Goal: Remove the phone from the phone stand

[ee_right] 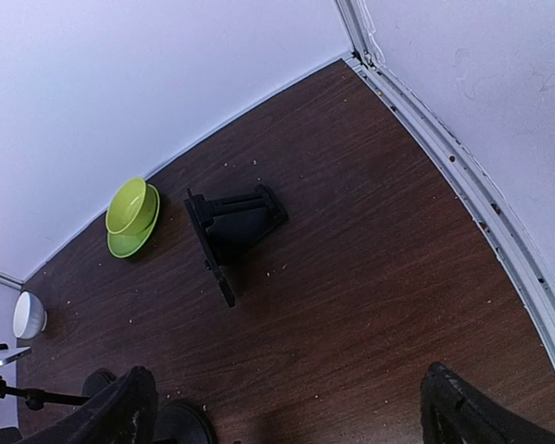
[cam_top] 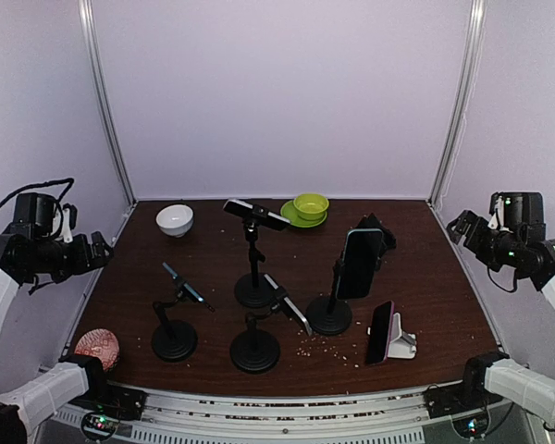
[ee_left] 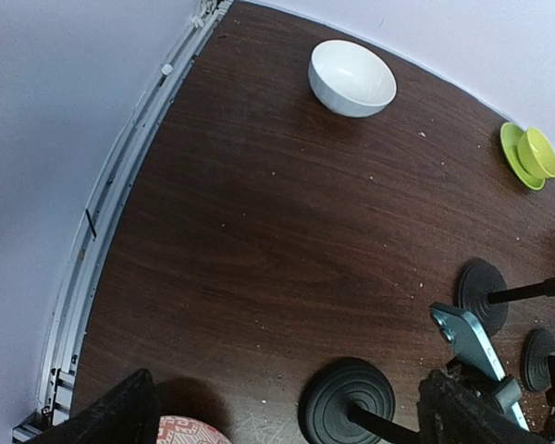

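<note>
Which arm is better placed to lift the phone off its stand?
Right: the phone leans in the phone stand at the near right, closer to the right pincer; the left pincer is far across.

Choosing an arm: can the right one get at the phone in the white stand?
Probably yes: the phone sits in the phone stand at front right, nothing standing between it and the open right gripper.

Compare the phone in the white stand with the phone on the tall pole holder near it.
The phone leans low in the phone stand; the larger phone is held high on a black pole holder. The phone shows a pinkish edge, the larger phone a pale rim. Both are black, standing on end.
</note>
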Controlling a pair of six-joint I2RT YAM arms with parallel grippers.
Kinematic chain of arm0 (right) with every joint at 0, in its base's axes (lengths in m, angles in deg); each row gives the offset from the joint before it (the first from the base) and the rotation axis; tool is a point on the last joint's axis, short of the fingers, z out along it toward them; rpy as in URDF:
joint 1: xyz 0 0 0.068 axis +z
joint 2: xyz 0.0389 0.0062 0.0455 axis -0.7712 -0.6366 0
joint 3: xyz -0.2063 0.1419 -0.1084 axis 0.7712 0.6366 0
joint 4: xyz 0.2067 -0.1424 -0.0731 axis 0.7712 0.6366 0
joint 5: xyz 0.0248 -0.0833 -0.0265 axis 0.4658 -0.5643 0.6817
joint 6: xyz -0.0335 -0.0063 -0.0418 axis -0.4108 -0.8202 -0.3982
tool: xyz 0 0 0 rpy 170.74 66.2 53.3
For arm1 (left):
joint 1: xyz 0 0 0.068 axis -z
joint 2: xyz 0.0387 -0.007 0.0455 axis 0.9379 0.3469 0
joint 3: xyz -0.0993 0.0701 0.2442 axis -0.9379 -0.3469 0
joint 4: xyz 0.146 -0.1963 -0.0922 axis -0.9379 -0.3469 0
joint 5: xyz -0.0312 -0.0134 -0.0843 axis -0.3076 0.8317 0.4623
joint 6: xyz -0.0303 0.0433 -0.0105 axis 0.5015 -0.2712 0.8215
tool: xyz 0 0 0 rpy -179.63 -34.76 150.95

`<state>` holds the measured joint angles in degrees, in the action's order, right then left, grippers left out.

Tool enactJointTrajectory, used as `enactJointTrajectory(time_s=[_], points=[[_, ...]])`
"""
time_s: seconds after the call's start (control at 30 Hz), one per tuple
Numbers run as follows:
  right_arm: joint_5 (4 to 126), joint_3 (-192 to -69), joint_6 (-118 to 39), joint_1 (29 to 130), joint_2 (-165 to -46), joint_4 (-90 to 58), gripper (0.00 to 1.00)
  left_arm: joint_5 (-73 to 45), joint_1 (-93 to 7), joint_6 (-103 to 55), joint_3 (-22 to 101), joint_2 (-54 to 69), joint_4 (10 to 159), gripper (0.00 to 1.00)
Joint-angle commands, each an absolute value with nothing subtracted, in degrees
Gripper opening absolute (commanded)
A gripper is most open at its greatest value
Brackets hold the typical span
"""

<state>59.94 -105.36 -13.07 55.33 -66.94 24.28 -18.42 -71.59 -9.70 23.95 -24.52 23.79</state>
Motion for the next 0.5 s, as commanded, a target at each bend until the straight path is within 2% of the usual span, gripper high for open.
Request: enactJointTrajectory(time_s=[0.0,0.27,0.47], points=[[61.12,-105.1,-14.23,55.64,-66.14,25.04,1.0,-14.29,-72.12,-11.01,27.03,-23.88,24.76,0.98],[66.18,-105.04,-18.54,55.74,-64.27,27.12,1.0,-8.16,-72.0,-13.57,29.4,-20.97,22.91,0.98],[71.98,-105.37,-18.14,56.24,-65.77,35.98,1.0,-4.57,-70.14,-14.64,31.41,-21.33,21.05,0.96]])
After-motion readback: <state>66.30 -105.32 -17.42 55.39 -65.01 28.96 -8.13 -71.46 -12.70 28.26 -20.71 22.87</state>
